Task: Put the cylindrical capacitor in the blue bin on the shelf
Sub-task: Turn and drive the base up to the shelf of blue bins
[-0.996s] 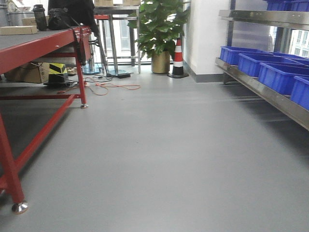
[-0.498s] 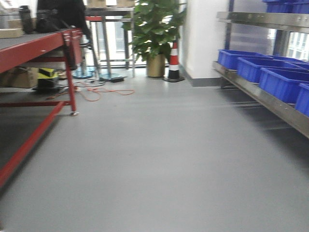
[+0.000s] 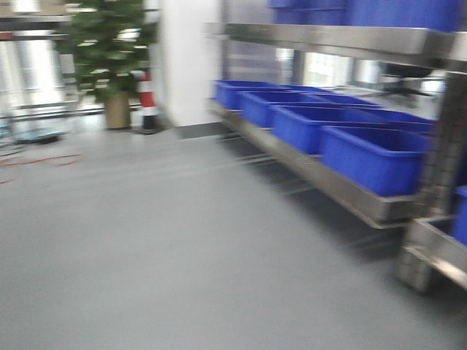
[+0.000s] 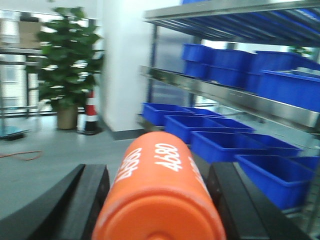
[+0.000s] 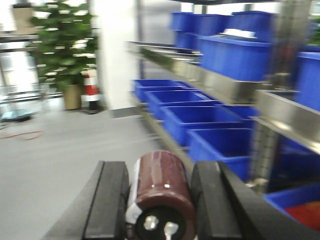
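On the left, the left claw (image 4: 157, 167) grips an orange cylinder (image 4: 160, 200), while the right claw (image 5: 160, 170) is closed around the smooth, rigid sides of the capacitor (image 5: 162, 192), likely light yet slippery, near the blue bins (image 5: 192, 120) on the shelf (image 5: 220, 82).

The right gripper (image 5: 159, 170) has two thick black fingers (image 5: 112, 200), and they squeeze a dark brown round capacitor (image 5: 162, 187) from both sides. Its flat end faces the camera and has two little silver knobs. On the right stands a shiny steel shelf (image 5: 220, 82). A row of blue plastic bins (image 5: 200, 117) sits on its low level, and more sit higher up. On the left are the grey floor (image 5: 65, 150), a leafy green plant in a tan pot (image 5: 60, 50) and a red and white cone (image 5: 91, 90) beside a white wall (image 5: 112, 50). Far things look blurry.
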`<action>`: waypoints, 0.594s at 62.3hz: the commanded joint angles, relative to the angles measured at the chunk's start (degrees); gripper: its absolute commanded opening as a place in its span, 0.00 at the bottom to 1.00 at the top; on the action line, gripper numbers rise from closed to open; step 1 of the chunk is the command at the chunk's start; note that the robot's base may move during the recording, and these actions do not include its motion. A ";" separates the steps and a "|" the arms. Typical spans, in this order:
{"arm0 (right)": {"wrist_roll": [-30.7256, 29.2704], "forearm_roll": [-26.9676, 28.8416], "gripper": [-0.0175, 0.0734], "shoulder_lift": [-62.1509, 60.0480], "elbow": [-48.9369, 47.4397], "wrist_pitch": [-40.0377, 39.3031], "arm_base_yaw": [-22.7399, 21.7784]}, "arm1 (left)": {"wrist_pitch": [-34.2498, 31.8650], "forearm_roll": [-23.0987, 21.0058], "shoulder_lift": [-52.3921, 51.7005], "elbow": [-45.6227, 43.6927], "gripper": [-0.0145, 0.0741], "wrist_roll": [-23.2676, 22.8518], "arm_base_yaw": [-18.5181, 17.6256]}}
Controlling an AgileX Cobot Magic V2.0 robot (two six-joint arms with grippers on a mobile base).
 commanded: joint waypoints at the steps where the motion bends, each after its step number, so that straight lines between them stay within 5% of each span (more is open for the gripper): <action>1: -0.23 -0.71 0.01 -0.15 0.09 -1.66 -0.23 | -1.05 -0.29 -0.17 -0.16 0.04 0.24 0.11; 37: -0.23 -0.71 0.01 -0.15 0.09 -1.66 -0.23 | -1.05 -0.29 -0.17 -0.16 0.04 0.24 0.11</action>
